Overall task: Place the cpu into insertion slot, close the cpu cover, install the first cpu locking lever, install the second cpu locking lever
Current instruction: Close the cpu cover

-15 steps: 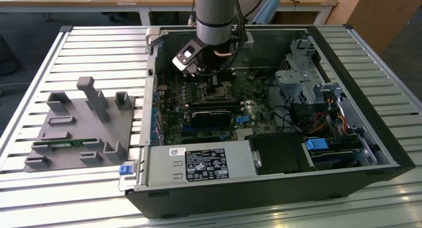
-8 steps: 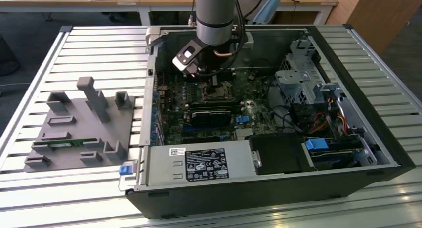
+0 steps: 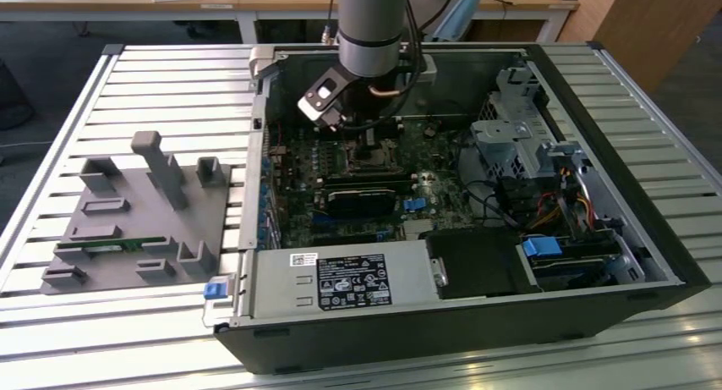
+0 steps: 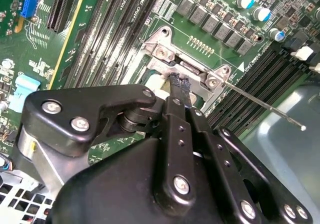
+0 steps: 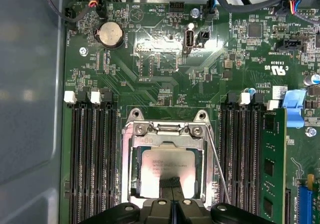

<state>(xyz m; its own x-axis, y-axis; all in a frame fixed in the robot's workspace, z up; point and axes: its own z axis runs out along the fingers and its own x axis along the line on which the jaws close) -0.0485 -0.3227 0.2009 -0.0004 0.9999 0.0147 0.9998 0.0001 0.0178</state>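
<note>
We judge the work to be roughly at its midpoint. The cpu lies flat in the insertion slot, directly beneath the tips of the fingers, and the cpu cover appears to be lowered around it, framing the fingers on all sides. The fingers are pressed together with nothing between them, and their tips rest on or just above the chip's top; we cannot tell whether they touch it. One locking lever is not yet latched: in both wrist views it runs free as a thin rod just beside the fingers, its end clear of the board. We cannot make out the other lever, so both lever steps seem to remain.

The chip's top is a matte, pale silver-beige square with faint print. The cover is a thin stamped frame of bright metal with a square window, held by screws at the corners away from the fingers. The lever is a slim steel wire. The green board is glossy and densely printed, with long black ribbed memory slots either side of the fingers. The fingers themselves are matte black, blocky, with worn tips.
</note>
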